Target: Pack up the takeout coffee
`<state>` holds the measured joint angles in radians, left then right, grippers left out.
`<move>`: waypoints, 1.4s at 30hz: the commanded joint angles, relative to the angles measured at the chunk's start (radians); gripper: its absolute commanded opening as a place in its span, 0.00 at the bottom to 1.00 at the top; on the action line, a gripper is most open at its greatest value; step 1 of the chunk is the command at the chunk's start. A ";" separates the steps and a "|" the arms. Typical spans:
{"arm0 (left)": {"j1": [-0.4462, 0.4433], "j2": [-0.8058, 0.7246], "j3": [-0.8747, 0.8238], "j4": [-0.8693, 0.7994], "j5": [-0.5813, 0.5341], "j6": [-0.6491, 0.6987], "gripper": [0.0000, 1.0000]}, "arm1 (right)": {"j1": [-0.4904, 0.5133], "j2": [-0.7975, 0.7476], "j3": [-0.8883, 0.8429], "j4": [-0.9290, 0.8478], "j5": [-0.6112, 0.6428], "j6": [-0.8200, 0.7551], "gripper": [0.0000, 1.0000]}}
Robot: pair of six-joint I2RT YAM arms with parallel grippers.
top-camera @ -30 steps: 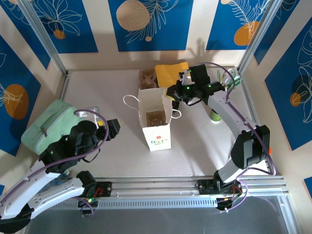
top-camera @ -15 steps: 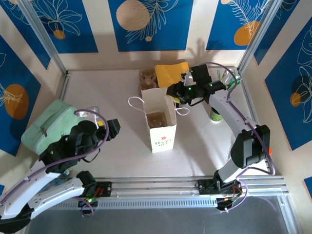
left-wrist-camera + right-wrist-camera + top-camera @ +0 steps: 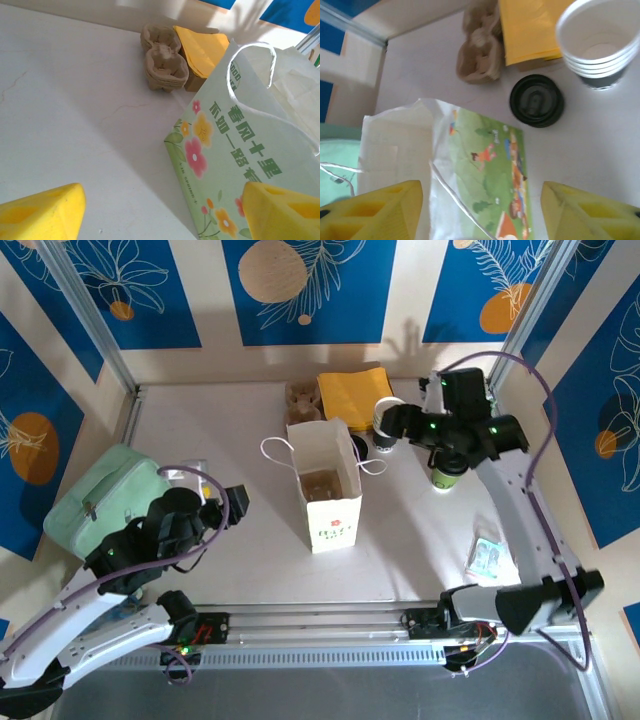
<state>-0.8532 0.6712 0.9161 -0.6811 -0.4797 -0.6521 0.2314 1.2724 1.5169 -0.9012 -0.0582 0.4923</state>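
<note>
While right arm (image 3: 520, 500) stretches — tool (image 3: 480, 212) agape near bag (image 3: 330, 510) | left arm (image 3: 90, 612) folded

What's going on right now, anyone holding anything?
Nothing is held. The paper bag stands open in the middle of the table. The takeout coffee stands on the table to the bag's right, under the right arm, not yet packed. The right gripper is open and empty, looking down on the bag, the loose black lid and the stack of cups. The left gripper is open and empty too, facing the bag from the left.
</note>
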 commanded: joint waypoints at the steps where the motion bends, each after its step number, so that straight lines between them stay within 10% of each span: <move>1: 0.000 -0.005 -0.042 0.090 0.011 0.098 0.86 | -0.026 -0.067 -0.038 -0.057 0.081 -0.062 0.62; 13: 0.000 -0.046 -0.155 0.273 0.087 0.288 0.98 | -0.114 -0.151 -0.250 0.019 0.424 -0.140 0.83; 23: 0.000 -0.048 -0.172 0.342 0.294 0.344 0.97 | -0.246 -0.072 -0.384 0.150 0.339 -0.251 0.87; 42: 0.000 -0.110 -0.160 0.291 0.280 0.293 0.95 | -0.320 0.182 -0.242 0.155 0.344 -0.326 0.91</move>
<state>-0.8532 0.5640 0.7506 -0.3817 -0.1986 -0.3431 -0.0830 1.4319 1.2293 -0.7303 0.2722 0.1883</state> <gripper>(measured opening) 0.956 0.908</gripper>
